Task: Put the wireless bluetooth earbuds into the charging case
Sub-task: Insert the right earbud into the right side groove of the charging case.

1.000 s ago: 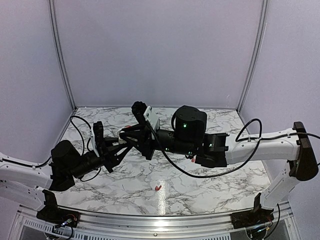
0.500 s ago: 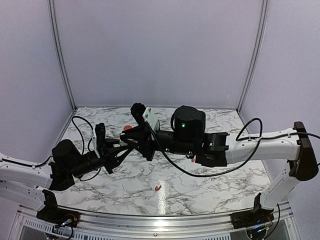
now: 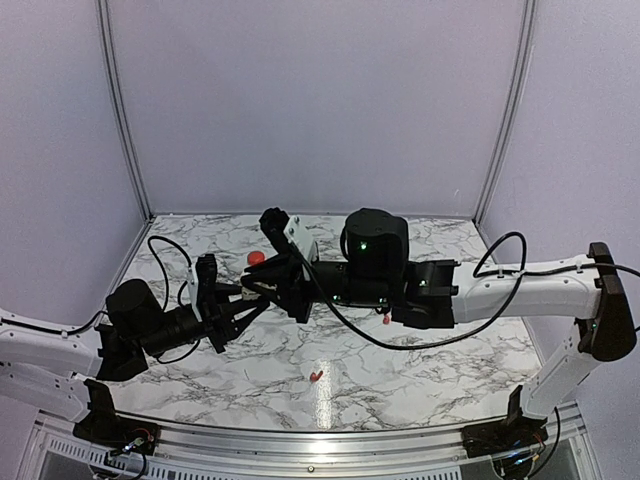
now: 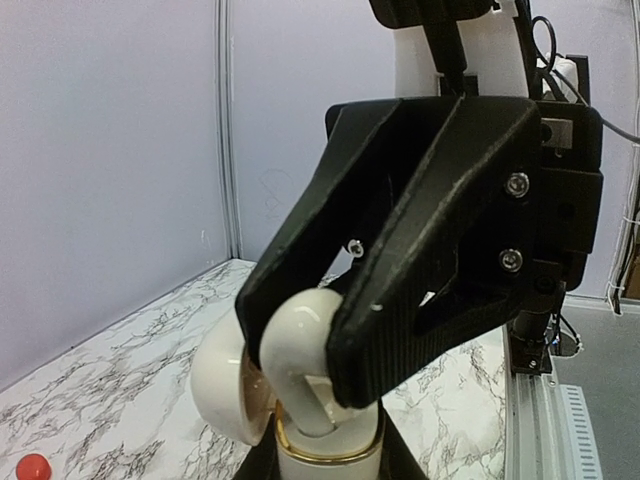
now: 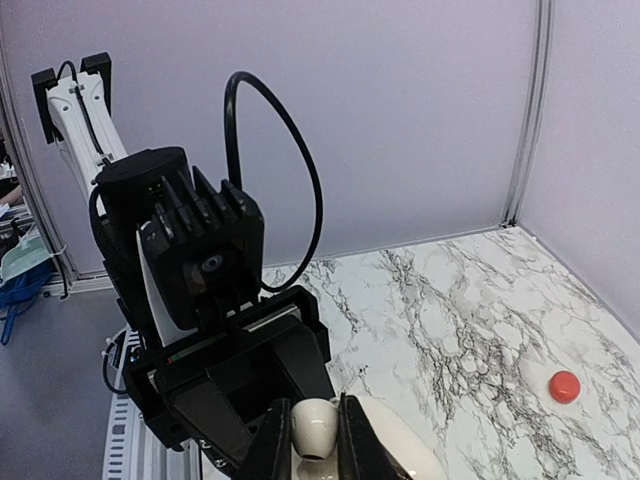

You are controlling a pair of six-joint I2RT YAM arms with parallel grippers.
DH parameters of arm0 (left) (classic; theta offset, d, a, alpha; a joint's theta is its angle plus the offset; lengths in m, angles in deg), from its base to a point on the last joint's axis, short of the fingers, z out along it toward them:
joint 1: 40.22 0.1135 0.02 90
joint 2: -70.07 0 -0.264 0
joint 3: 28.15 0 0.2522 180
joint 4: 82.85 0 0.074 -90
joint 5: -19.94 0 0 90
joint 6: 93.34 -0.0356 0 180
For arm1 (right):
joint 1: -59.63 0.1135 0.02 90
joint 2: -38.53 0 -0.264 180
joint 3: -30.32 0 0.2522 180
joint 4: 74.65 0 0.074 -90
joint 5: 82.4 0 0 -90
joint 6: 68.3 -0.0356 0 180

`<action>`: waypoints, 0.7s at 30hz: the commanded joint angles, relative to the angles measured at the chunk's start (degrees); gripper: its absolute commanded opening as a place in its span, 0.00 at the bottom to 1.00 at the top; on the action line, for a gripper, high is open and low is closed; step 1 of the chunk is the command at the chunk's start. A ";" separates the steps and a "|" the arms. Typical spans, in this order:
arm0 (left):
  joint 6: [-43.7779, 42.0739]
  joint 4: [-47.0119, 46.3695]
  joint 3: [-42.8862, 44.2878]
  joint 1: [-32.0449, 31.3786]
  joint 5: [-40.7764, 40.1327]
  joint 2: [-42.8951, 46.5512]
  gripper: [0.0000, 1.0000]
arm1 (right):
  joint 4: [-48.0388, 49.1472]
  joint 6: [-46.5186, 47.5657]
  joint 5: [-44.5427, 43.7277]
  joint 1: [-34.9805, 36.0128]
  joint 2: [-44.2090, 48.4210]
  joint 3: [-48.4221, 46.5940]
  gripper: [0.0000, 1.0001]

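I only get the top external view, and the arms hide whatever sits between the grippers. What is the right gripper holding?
Observer: The left wrist view shows the right gripper shut on a white curved piece.
Operator: Anything under it?
Observer: A white rounded body with a gold rim, apparently clamped by the left gripper.
Operator: So the red earbuds on the marble are not in either grip?
Observer: Right. Both wrist views show only white parts between the jaws.
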 commanded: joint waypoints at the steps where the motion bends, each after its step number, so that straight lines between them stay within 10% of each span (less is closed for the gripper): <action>1: 0.63 -3.88 2.60 0.17 0.36 1.81 0.00 | -4.68 -1.26 3.50 0.11 0.11 1.14 0.09; 21: 5.71 -8.08 2.82 0.87 5.24 1.11 0.00 | 4.68 2.72 9.40 0.09 3.75 7.77 0.04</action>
